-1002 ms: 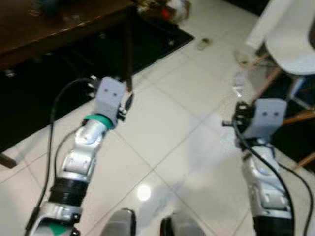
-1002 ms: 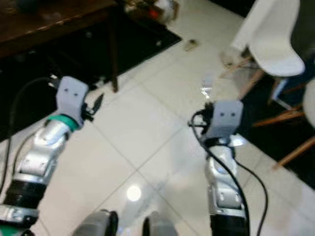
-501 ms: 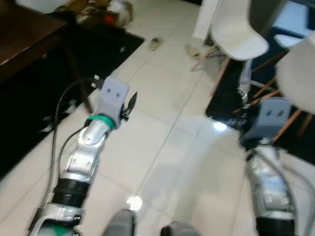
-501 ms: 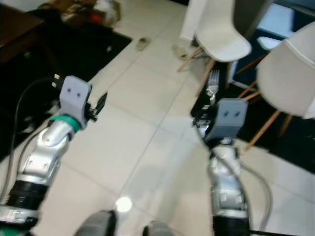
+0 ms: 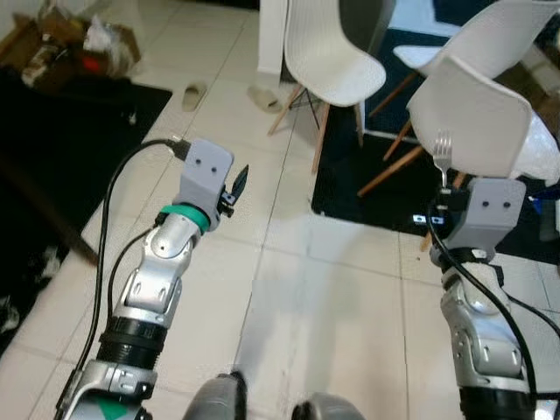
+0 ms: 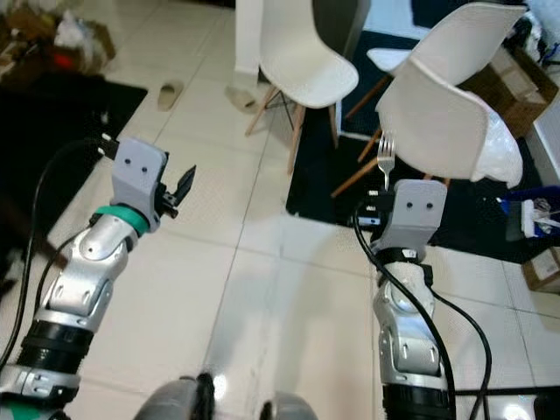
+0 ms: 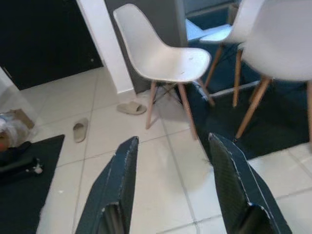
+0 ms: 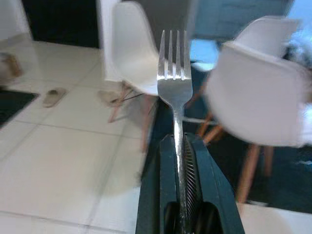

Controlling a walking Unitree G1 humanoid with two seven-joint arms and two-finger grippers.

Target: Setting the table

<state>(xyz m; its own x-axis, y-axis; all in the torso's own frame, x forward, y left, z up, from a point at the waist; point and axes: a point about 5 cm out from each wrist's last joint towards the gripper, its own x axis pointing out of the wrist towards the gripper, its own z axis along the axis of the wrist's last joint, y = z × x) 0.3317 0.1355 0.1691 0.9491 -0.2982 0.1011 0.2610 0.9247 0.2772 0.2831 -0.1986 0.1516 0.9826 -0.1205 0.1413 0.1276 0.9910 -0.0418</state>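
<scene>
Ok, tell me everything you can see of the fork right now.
The fork looks like plain shiny metal with four straight tines and a slim neck. It is held about level, tines forward, its handle clamped between the two black fingers of the right end effector, which is shut on it. Nothing else touches it. It is carried in the air over the tiled floor, in front of a white chair.

Open tiled floor [image 5: 289, 289] lies ahead; white chairs [image 5: 328, 61] crowd the far right.
</scene>
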